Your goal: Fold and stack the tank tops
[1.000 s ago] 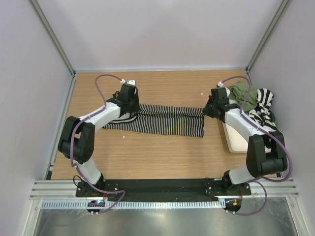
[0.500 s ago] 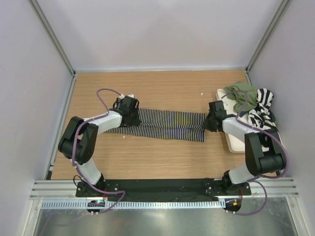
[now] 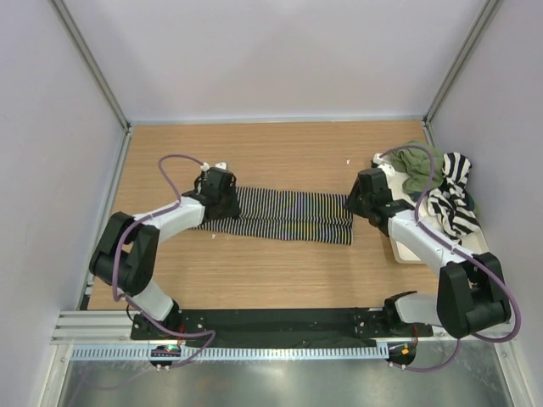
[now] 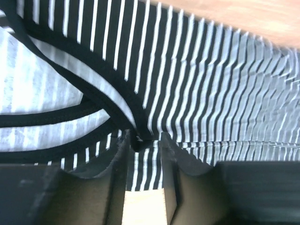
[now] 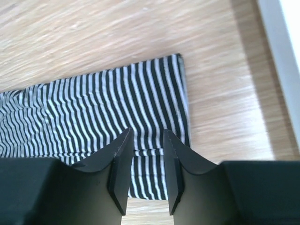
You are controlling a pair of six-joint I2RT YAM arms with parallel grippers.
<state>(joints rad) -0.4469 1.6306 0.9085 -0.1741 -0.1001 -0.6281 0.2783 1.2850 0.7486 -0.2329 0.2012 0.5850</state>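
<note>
Wooden table (image 3: 280,271), pinstriped tank top (image 3: 288,216) lengthwise left-right, straps (image 4: 93,101) leftward

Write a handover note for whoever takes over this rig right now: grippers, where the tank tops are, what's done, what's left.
Grippers: the left gripper is open, low over the strap end of the pinstriped tank top. The right gripper is open over its hem end. Neither holds anything.
Things: the pinstriped tank top lies flat on the table as a long narrow band, apparently folded lengthwise. The olive tank top, the broad-striped tank top and a dark blue one are heaped unfolded on the cream tray at the right.
Done: seemingly the first fold of the pinstriped one.
Left: fold it shorter, fold the other three, stack all four.
</note>
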